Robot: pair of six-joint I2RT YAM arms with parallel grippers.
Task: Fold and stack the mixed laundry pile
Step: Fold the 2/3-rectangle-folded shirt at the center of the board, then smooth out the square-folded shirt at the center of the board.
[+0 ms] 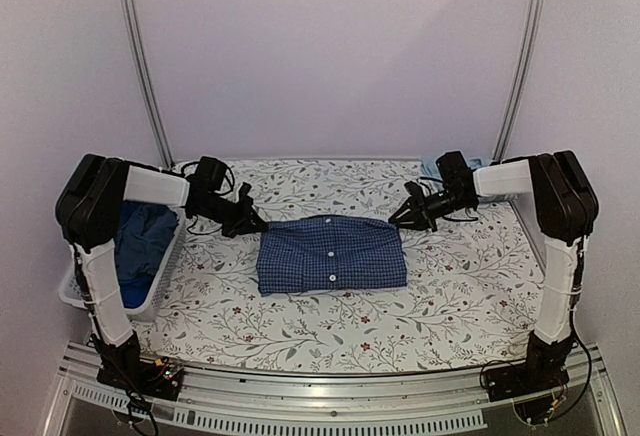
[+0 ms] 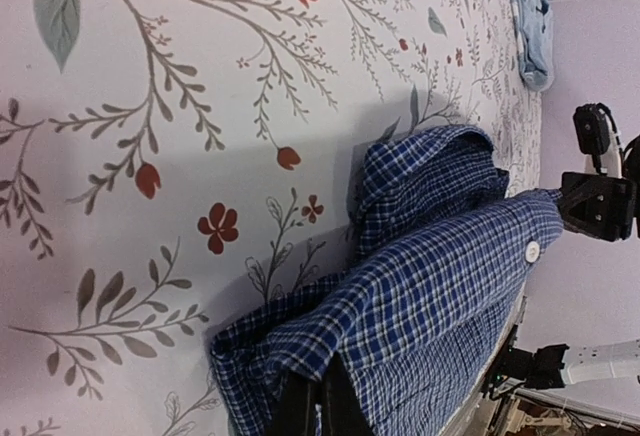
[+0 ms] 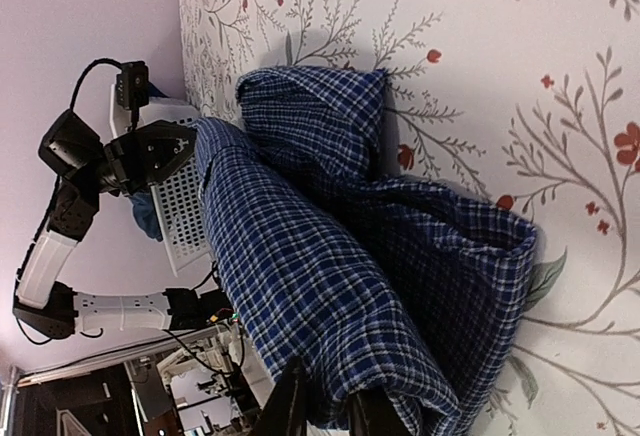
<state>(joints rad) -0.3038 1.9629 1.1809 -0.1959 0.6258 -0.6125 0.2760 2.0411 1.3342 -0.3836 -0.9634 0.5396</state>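
The dark blue small-check shirt [image 1: 330, 253] lies folded into a rectangle in the middle of the table, buttons up. My left gripper [image 1: 255, 224] is shut on its far left corner. In the left wrist view the cloth [image 2: 440, 286] drapes over the closed gripper [image 2: 322, 398]. My right gripper [image 1: 398, 218] is shut on the far right corner. In the right wrist view the cloth [image 3: 330, 266] sits between the gripper's fingers [image 3: 330, 414]. The held far edge is raised a little above the lower layer. A light-blue shirt [image 2: 530, 21] lies at the back right of the table. Brighter blue garments [image 1: 140, 241] fill the basket.
The white plastic basket [image 1: 165, 274] stands at the left edge of the table beside my left arm; it also shows in the right wrist view [image 3: 185, 206]. The floral tablecloth [image 1: 450, 296] covers the table. Metal posts [image 1: 140, 56] rise at the back corners.
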